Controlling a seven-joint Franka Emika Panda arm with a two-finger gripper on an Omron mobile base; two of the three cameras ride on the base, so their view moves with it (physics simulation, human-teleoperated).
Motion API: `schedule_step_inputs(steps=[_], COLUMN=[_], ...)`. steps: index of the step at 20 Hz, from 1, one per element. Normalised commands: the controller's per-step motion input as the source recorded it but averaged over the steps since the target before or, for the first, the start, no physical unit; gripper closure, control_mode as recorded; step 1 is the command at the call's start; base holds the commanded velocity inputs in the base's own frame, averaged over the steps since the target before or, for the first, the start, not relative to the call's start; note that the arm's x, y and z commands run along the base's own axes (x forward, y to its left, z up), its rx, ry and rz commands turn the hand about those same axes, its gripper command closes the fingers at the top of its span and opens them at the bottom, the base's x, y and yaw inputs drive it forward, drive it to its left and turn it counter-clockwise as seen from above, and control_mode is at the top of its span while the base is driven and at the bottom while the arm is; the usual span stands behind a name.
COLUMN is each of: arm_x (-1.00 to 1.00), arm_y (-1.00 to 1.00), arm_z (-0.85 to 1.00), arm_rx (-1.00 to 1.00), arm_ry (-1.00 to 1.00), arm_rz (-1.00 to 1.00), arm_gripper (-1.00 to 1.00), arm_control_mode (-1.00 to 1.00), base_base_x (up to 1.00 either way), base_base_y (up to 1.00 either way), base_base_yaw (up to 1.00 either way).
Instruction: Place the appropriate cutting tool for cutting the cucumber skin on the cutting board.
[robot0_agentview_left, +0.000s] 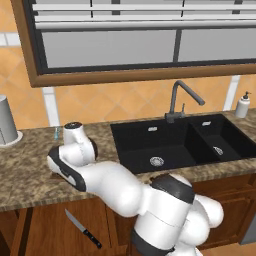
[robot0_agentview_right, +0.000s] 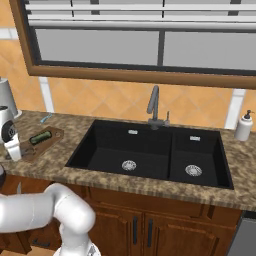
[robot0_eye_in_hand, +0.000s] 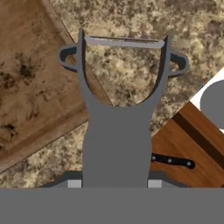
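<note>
In the hand view the jaws are pinching the handle of the grey peeler (robot0_eye_in_hand: 118, 131), whose forked head reaches out over the speckled worktop (robot0_eye_in_hand: 131, 74), beside a corner of the cutting board (robot0_eye_in_hand: 30, 78). A black-handled knife (robot0_agentview_left: 83, 229) lies low down in front of the wooden cabinets. Farther, in the right base view, the cucumber (robot0_agentview_right: 40, 137) rests on the cutting board (robot0_agentview_right: 50, 142), left of the black sink (robot0_agentview_right: 150, 150).

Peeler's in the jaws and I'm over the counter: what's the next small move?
Probably shift toward the cutting board before lowering. In the hand view the peeler hangs with its head over granite counter, just past the board's edge, so releasing now would likely miss.
</note>
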Motion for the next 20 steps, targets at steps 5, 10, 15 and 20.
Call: schedule_step_inputs(steps=[5,10,15,20], arm_x=[0.73,0.42,0.43,0.25], arm_y=[0.03,0.06,0.20,0.34], arm_z=[-0.07,-0.39,-0.22,-0.17], arm_rx=[0.00,0.00,0.00,0.00], arm_ry=[0.00,0.00,0.00,0.00], arm_rz=[0.00,0.00,0.00,0.00], arm_gripper=[1.00,1.00,1.00,1.00], arm_control_mode=[-1.00,-1.00,-1.00,-1.00], base_base_x=[0.00,0.00,0.00,0.00], base_base_y=[0.00,0.00,0.00,0.00], base_base_yaw=[0.00,0.00,0.00,0.00])
